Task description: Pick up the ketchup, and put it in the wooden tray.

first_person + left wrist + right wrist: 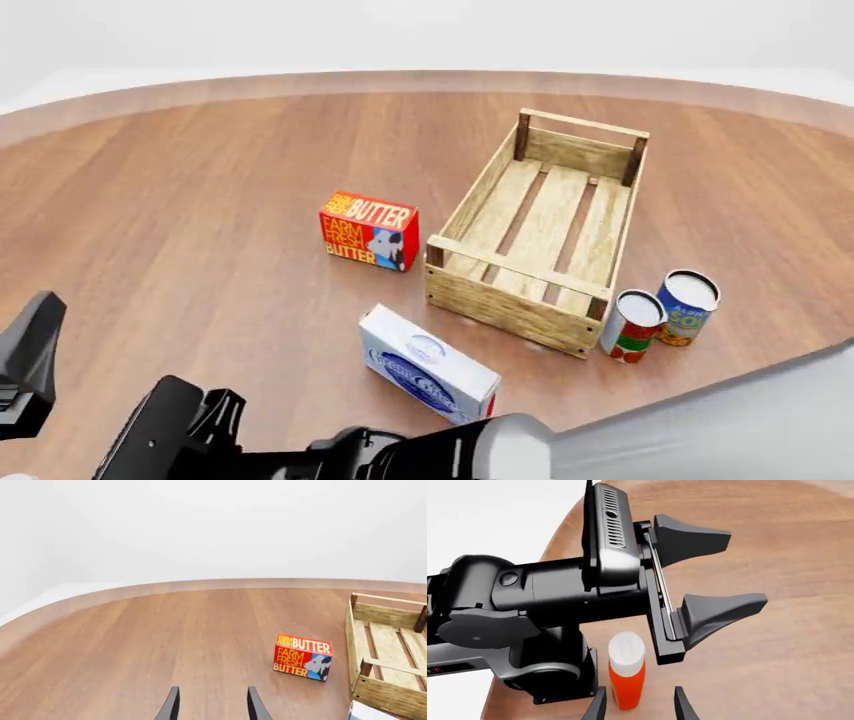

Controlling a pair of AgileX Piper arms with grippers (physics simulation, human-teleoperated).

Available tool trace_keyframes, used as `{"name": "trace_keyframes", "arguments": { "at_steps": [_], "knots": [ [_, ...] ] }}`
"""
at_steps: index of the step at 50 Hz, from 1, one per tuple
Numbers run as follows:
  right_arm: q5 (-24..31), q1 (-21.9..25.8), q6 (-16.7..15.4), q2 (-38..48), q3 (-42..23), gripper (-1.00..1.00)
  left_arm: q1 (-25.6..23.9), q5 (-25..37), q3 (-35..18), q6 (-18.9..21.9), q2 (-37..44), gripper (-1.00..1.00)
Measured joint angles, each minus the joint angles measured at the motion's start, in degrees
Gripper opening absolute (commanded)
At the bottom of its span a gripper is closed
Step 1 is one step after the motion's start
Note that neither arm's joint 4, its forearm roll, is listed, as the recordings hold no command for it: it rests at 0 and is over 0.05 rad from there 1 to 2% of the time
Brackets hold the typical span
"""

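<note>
Orange-red plastic squeeze bottle with a white cap, the ketchup, is being seen only in the right wrist view, standing on the brown wood table right beside the black base of the left arm. It is being framed between the right gripper fingertips, jaws spread, nothing being gripped and no contact visible. The left gripper is being held above the bottle in that view, jaws parted and empty; its fingertips are also showing in the left wrist view.

The large light-wood slatted tray is sitting mid-table with nothing visible inside. A red-yellow butter box is standing just left of it, a white-blue carton is lying near its front corner, and two cans are standing side by side at its front right.
</note>
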Motion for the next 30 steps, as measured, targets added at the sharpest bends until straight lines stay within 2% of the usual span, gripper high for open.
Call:
{"name": "trace_keyframes", "arguments": {
  "at_steps": [30],
  "knots": [
    [-0.06,0.65,-0.68,8.11,-4.47,1.00,0.00,0.00,0.00,0.00,0.00,1.00]
  ]
}}
